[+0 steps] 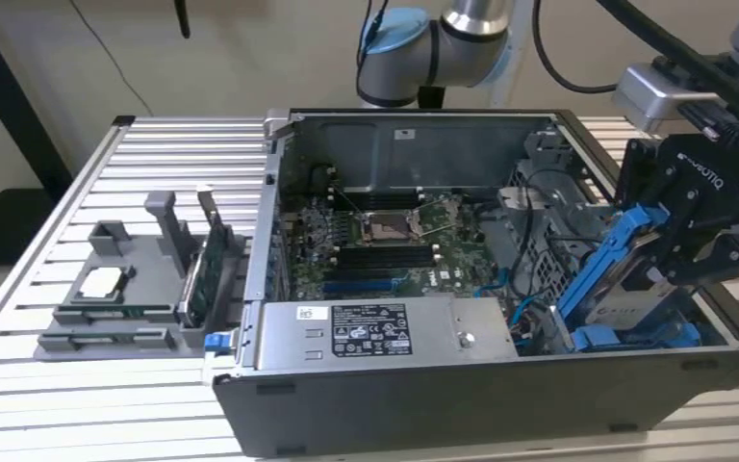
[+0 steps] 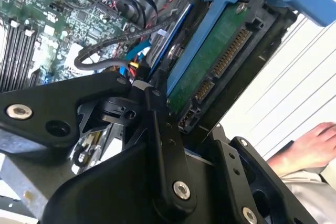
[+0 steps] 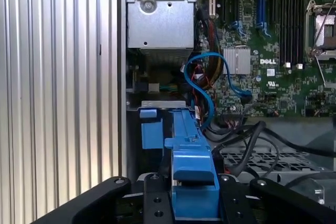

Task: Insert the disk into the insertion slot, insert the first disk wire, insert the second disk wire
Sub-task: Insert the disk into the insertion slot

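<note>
The disk [image 1: 616, 281], silver-grey in a bright blue frame, hangs tilted inside the open computer case at the exterior view's right. My black gripper [image 1: 662, 262] is shut on it from the outer side. In the second wrist view the disk's green underside [image 2: 210, 61] and connector face me, with a black finger [image 2: 160, 129] against its edge. In the first wrist view the blue frame [image 3: 191, 156] sits between my fingers, gripper [image 3: 191, 203]. The insertion slot [image 1: 707, 322] lies under the disk's lower end, mostly hidden. A loose blue wire [image 3: 198, 85] curls beside it.
A grey metal power supply box [image 1: 383, 332] fills the case's front, with the green motherboard [image 1: 383, 241] behind it. A grey fixture [image 1: 126, 289] holding spare parts stands on the slatted table [image 1: 88, 404]. A person's hand [image 2: 310, 140] rests outside the case.
</note>
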`<state>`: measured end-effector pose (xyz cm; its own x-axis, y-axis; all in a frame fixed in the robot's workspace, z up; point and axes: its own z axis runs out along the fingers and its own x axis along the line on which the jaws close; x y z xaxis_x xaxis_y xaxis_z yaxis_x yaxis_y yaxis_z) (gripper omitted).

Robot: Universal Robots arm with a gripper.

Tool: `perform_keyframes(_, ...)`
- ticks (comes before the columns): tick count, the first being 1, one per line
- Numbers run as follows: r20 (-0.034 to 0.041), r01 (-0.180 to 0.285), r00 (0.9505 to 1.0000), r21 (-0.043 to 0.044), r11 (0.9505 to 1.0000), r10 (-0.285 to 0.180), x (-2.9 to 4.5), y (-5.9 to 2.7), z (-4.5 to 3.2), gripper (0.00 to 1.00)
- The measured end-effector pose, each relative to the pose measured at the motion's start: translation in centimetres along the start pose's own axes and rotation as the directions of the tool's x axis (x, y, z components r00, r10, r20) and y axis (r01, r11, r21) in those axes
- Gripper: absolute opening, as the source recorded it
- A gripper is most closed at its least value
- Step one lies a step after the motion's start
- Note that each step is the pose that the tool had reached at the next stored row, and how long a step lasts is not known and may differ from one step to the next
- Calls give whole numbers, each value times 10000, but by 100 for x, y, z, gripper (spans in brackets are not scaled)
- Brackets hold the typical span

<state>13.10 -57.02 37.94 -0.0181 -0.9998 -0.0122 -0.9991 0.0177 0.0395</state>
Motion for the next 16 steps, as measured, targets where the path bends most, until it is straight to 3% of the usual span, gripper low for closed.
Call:
perform_keyframes(9,11,2,10000,4,10000,-2,-1,-2,7,33)
perform_keyframes(11,5,4,10000,0,10000,-4,0,-2,6,34)
perform_keyframes(12,3,3,10000,0,10000,-3,0,-1,3,41)
perform_keyframes(16,3,0,10000,0,10000,0,0,1,-27,41)
